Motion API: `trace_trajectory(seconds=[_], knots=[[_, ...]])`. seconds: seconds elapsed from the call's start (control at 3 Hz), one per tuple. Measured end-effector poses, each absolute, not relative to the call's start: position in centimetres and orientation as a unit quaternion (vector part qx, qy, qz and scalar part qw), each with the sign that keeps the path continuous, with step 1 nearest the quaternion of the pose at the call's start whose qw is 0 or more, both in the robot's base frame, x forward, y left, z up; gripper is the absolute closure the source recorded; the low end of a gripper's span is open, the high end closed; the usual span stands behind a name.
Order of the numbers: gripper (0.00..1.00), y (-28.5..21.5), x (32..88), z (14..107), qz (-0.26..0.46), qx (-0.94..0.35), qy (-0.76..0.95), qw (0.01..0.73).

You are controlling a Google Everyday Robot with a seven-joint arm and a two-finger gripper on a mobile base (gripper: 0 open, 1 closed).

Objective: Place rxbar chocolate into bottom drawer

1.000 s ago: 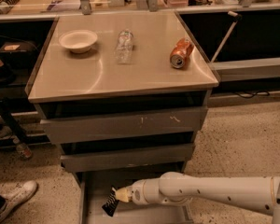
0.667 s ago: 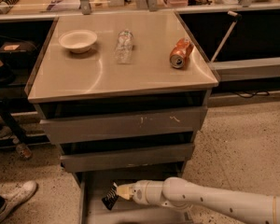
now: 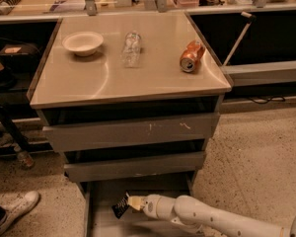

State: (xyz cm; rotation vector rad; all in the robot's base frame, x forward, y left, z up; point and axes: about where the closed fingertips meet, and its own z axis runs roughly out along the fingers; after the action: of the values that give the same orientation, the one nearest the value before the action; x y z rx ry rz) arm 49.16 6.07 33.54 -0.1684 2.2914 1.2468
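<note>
Speckled floor surrounds a grey table [image 3: 89,88] carrying a white bowl [image 3: 82,42], a clear bottle [image 3: 131,48] and a crushed orange can [image 3: 192,56]. Low down, the white arm [image 3: 212,216] stretches leftward from the lower right, nearly level. Its gripper [image 3: 129,203] is over the open bottom drawer [image 3: 104,195], fingers [image 3: 136,202] pinching the tilted rxbar chocolate [image 3: 120,207].

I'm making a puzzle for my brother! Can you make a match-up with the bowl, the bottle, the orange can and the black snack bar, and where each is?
Things: 1 bowl, 2 bottle, 3 orange can, 4 rxbar chocolate.
Places: A held by the gripper, low over the bottom drawer; B right side of the cabinet top; C left side; D lying in the middle.
Pairs: 1-C, 2-D, 3-B, 4-A.
</note>
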Motion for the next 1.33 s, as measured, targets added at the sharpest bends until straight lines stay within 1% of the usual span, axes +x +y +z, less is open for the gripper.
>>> trace_trajectory(seconds=[0.67,1.33], knots=[[1.00,6.1,49.3,32.3,0.468,-0.049,0.844,0.256],[1.00,5.8,51.6,28.0,0.498,0.009,0.829,0.254]])
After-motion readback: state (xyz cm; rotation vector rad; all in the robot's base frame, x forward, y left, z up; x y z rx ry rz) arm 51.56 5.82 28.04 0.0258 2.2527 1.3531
